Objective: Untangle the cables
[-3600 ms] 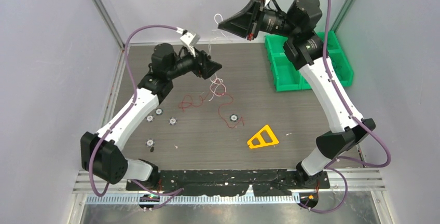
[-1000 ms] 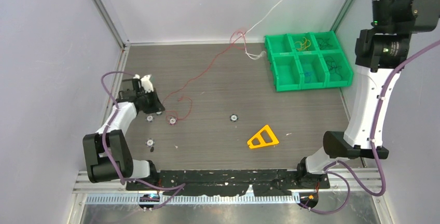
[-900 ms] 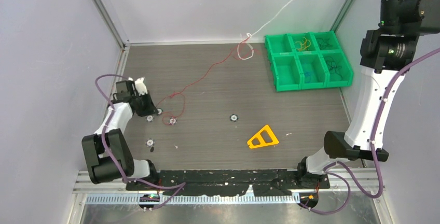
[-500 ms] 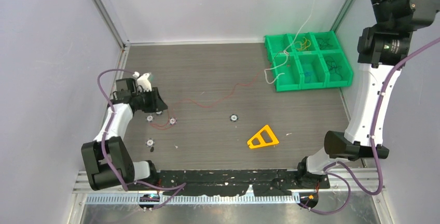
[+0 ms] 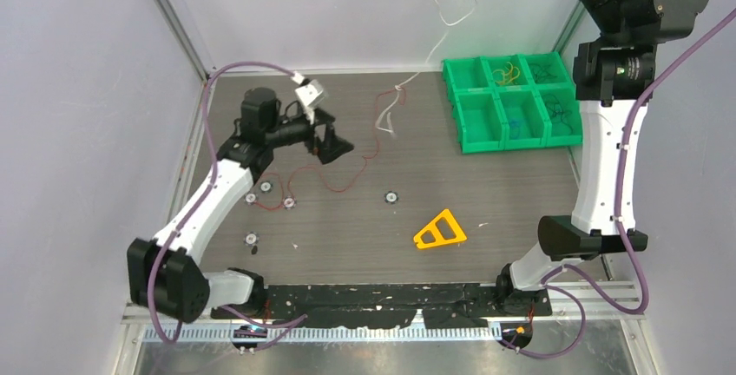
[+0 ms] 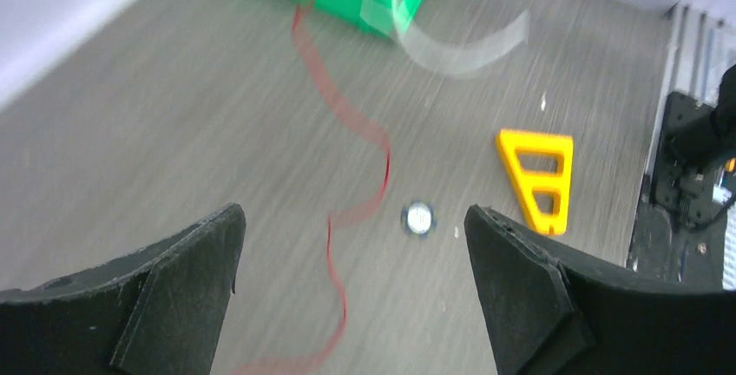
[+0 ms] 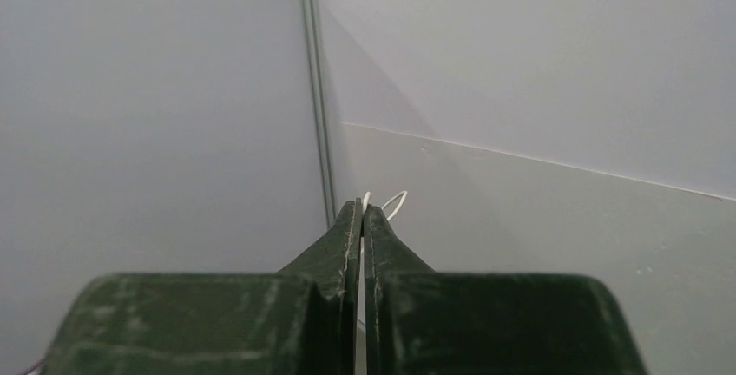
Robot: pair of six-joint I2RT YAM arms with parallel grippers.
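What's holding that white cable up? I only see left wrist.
Observer: The right gripper, shut on the white cable, raised high by the back wall.
Operator: Where does the red one end?
Observer: The red cable passes under the open left gripper and ends in a loop by the small round discs on the left.
Operator: Bin contents?
Observer: The green bin holds a yellow-orange cable, a blue cable and black cables, each colour in its own compartment.
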